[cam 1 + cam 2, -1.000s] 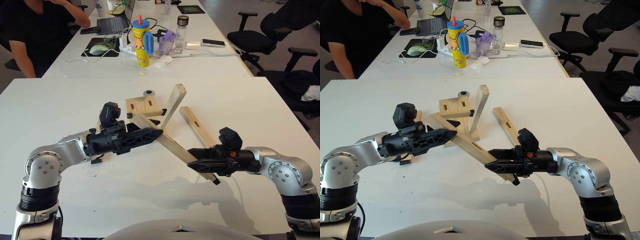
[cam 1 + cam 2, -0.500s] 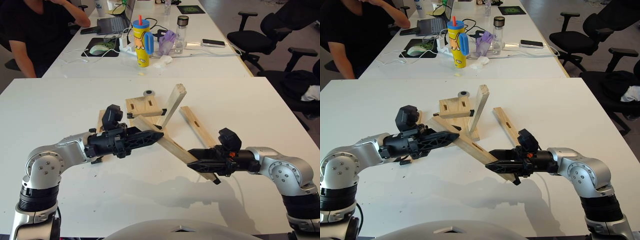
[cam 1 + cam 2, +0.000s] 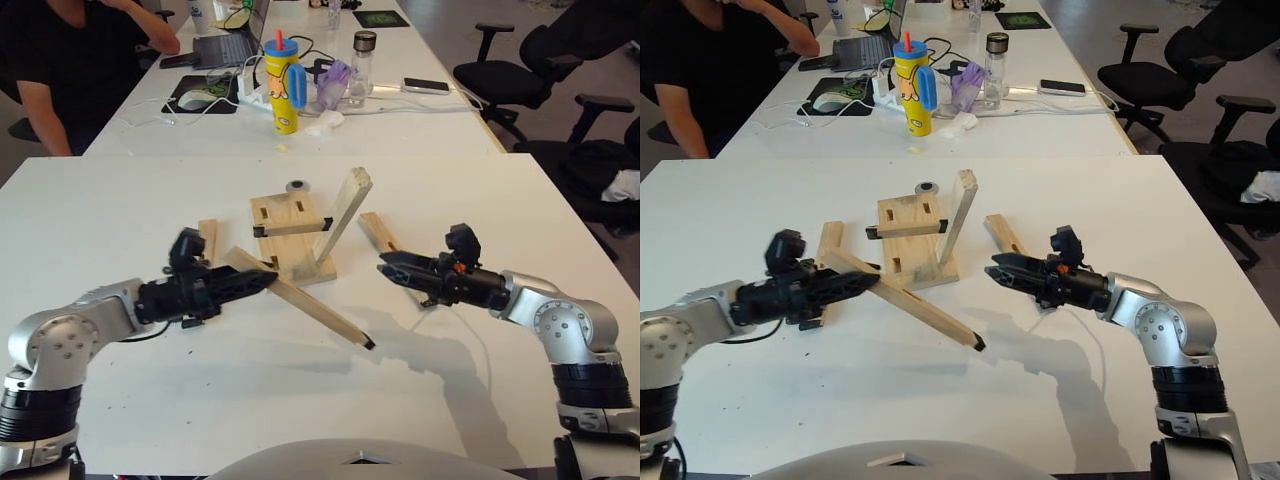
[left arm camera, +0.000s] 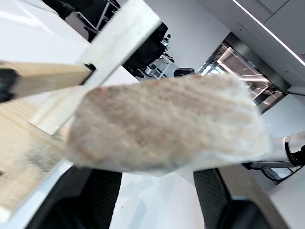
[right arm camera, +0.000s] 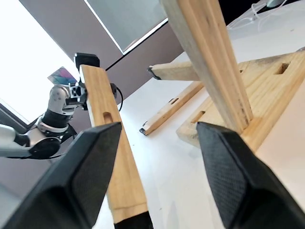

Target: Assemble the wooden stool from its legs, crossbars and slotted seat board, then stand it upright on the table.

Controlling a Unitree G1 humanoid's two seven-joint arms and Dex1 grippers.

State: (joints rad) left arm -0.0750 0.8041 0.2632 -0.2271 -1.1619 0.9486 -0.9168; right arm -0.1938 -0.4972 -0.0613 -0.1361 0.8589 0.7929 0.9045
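Shows a white table (image 3: 90, 200) with the slotted seat board (image 3: 290, 255) lying flat near its middle, a tilted leg (image 3: 347, 205) standing in it and a crossbar (image 3: 290, 228) jutting sideways from that leg. Has the left pincer (image 3: 255, 281) pinching the upper end of a long leg (image 3: 315, 312), slanted downward (black-capped tip above the tabletop). Has the right pincer (image 3: 388, 270) spread, holding nothing, just beside a flat leg (image 3: 374, 227). Also shows a spare leg (image 3: 208, 236) lying left of the board.
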